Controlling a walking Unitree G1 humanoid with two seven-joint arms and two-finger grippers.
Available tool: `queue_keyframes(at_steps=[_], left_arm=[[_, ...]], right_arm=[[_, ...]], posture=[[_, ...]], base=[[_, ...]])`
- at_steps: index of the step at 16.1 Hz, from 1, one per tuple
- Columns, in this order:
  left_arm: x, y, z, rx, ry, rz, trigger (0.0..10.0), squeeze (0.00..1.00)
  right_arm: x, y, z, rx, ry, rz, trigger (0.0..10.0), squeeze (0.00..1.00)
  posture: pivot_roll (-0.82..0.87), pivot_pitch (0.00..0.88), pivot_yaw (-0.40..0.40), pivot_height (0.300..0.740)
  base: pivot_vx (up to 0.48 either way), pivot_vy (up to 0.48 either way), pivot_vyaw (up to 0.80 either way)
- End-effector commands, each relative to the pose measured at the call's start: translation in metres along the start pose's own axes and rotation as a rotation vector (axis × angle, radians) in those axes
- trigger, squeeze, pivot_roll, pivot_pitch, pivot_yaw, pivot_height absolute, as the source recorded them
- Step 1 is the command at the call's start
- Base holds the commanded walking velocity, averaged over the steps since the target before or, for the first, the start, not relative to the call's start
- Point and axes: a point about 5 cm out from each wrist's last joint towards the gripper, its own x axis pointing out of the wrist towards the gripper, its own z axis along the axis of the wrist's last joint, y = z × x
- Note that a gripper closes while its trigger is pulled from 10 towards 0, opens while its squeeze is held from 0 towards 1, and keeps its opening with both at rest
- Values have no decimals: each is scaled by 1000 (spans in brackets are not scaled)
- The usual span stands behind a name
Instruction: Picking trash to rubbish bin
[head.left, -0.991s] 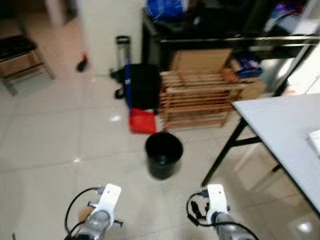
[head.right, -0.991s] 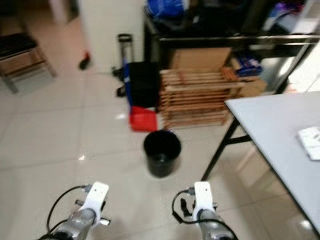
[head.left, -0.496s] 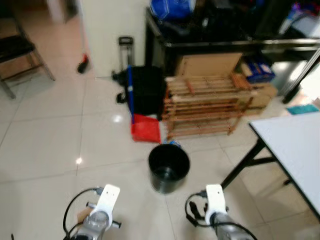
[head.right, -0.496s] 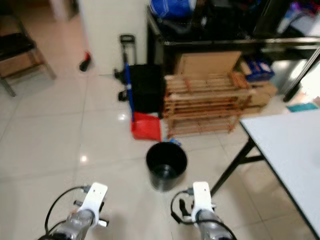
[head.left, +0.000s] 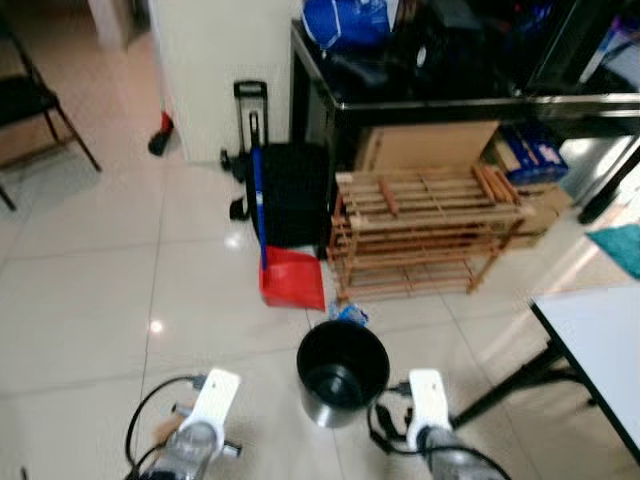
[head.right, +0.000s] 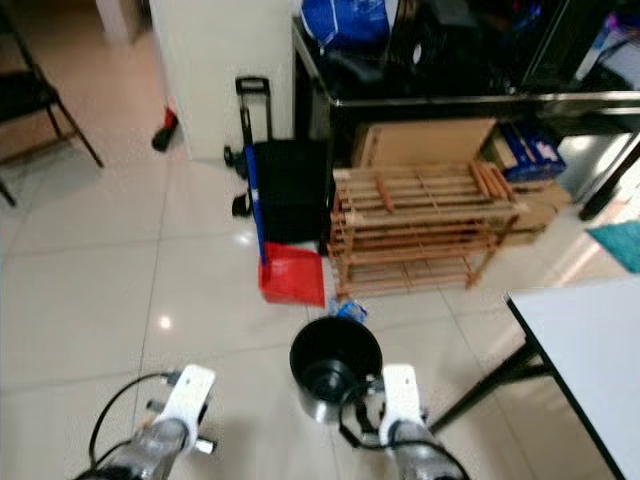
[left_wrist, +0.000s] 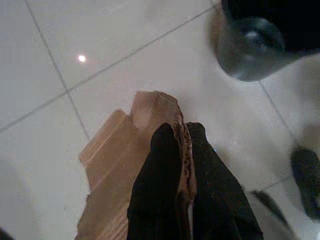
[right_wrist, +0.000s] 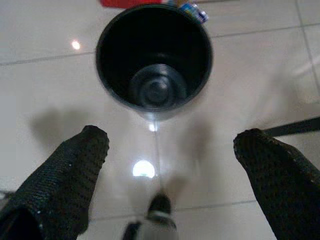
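A black round rubbish bin (head.left: 342, 370) stands on the pale tiled floor just ahead of me, between my two arms; its inside (right_wrist: 156, 90) looks bare. My left gripper (left_wrist: 181, 131) is shut on a torn piece of brown cardboard (left_wrist: 125, 165), held low to the left of the bin. A corner of that cardboard (head.left: 163, 431) peeks out beside my left wrist. My right gripper (right_wrist: 172, 145) is open above the floor just short of the bin, nothing between its fingers (right_wrist: 65, 175). A small blue crumpled wrapper (head.left: 350, 314) lies on the floor right behind the bin.
A red dustpan with a blue handle (head.left: 290, 280) leans by a black bag (head.left: 292, 195). A wooden slatted rack (head.left: 425, 235) and cardboard box stand behind the bin under a dark shelf. A white table corner (head.left: 600, 345) with black legs is at right. A folding chair (head.left: 40, 100) far left.
The camera has moved forward and turned left: the bin now sits closer, between my arms, and the table has slid off to the right. Both grippers hold the same pose.
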Motion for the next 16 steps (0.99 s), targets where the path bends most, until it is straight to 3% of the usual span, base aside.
queue_keyframes(at_steps=[1, 10, 16], left_arm=[[1, -11, 7, -6, -19, -26, 10000, 0], [1, -11, 6, -20, -24, -34, 10000, 0], [1, -12, 5, -18, -17, -41, 10000, 0]], right_arm=[[-3, -13, -3, -7, 11, -33, 10000, 0], [-2, -12, -3, -10, 12, -26, 10000, 0], [-2, -9, -3, -18, 12, -14, 10000, 0]], posture=[[-11, 37, -69, 740], [-6, 22, -69, 740], [-5, 5, -67, 740]], base=[[480, 0, 0], [42, 0, 0], [0, 0, -788]])
